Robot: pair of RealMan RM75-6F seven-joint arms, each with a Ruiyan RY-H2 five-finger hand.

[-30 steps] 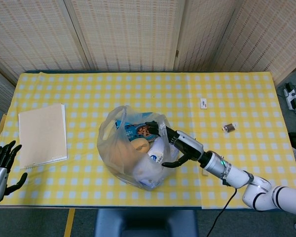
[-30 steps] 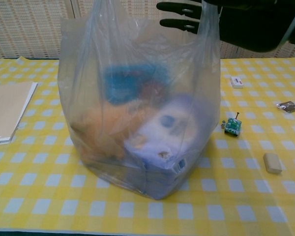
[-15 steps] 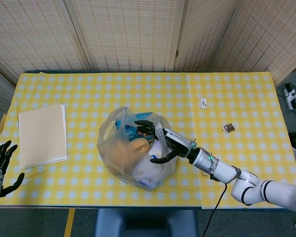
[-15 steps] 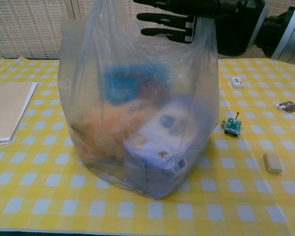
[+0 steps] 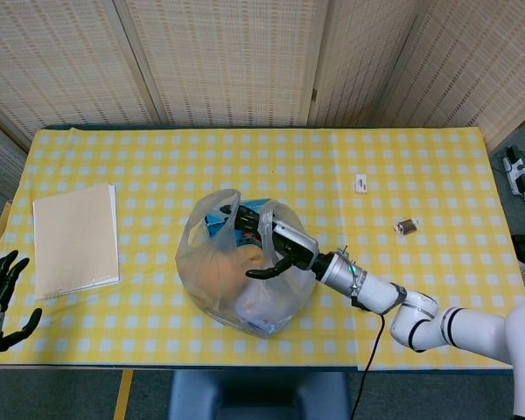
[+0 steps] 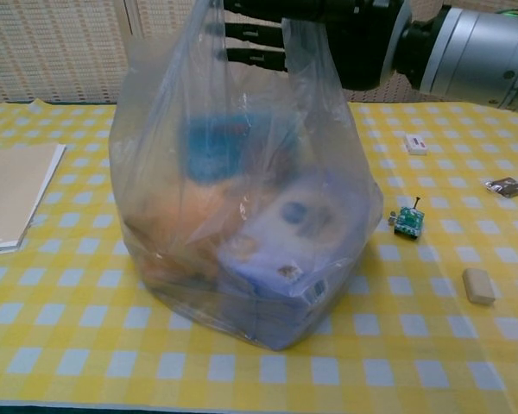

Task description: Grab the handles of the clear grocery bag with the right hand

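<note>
The clear grocery bag [image 5: 217,282] stands mid-table, filled with a blue pack, an orange item and a white-purple pack. My right hand [image 5: 267,248] reaches across its mouth from the right. The fingers are spread and pass through the near handle loop [image 5: 264,220], with their tips close to the far handle [image 5: 231,203]. In the chest view the right hand [image 6: 328,26] is at the top of the bag [image 6: 242,224], and a handle strip [image 6: 299,53] drapes over it; the fingers are not closed. My left hand [image 5: 0,282] hovers open off the table's front left corner.
A beige notepad [image 5: 74,238] lies at the left. To the right of the bag are a white tag [image 5: 360,183], a dark wrapper [image 5: 406,226], a small green part [image 6: 407,221] and a beige eraser [image 6: 478,285].
My right hand has slid left over the bag's mouth, threading through the near handle toward the far one. The bag's top has been pulled left and narrower. The left hand rose slightly.
</note>
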